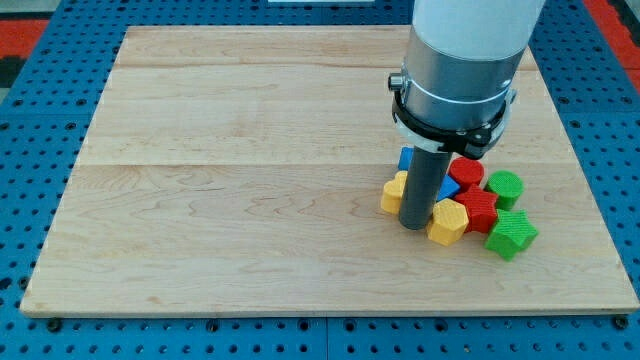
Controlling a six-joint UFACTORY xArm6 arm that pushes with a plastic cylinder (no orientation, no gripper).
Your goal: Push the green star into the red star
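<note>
The green star (511,234) lies at the lower right of a tight cluster of blocks on the wooden board (250,180). The red star (479,209) sits just up and left of it, touching or nearly touching. My tip (414,225) rests on the board at the cluster's left side, between a yellow block (393,193) and a yellow hexagon (449,222). The rod hides part of a blue block (444,186). The tip is left of the red star, with the yellow hexagon between them.
A red round block (465,171) and a green round block (504,187) sit at the cluster's top. A second blue piece (405,158) shows behind the rod. The arm's large grey body (455,75) hangs over the board's upper right. Blue pegboard (30,150) surrounds the board.
</note>
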